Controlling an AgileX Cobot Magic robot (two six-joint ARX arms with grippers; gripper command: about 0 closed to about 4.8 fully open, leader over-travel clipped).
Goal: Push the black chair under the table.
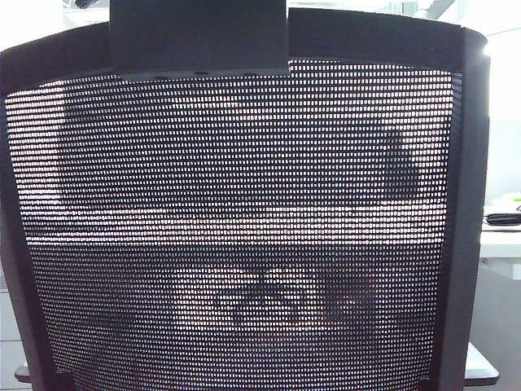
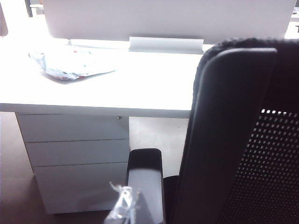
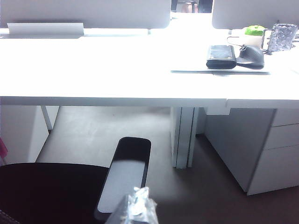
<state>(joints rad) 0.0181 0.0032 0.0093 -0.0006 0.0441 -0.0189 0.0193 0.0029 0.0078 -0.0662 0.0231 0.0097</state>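
The exterior view is almost filled by the mesh back of the black chair [image 1: 236,236], with the black headrest plate [image 1: 198,37] at the top. The chair stands right in front of the camera, so neither gripper shows here. A bit of the table [image 1: 501,236] peeks out on the right, with a dark thing lying on it that is too small to name. The left wrist view looks past the chair's black frame to the white table top, the drawer unit [image 2: 74,158] below it and a crinkly plastic bag [image 2: 70,65] on top. One shiny armrest [image 2: 145,179] points at the gap under the table. Only a clear, shiny tip of the left gripper [image 2: 122,207] pokes in near that armrest, and I cannot tell how far its fingers are apart or if they hold anything. The right wrist view shows the other armrest [image 3: 124,177] and the seat, still out in front of the table edge. On the table sit a black wallet [image 3: 221,56], a computer mouse [image 3: 251,57], a glass mug [image 3: 282,37] and something green [image 3: 254,30]. The right gripper [image 3: 136,210] is also just a clear tip by the armrest, and I cannot tell its grip. I think the push is only beginning, since the chair is not under yet. Next, the arms need to press evenly on both sides so the chair rolls straight between the drawer units. No words or labels can be read.
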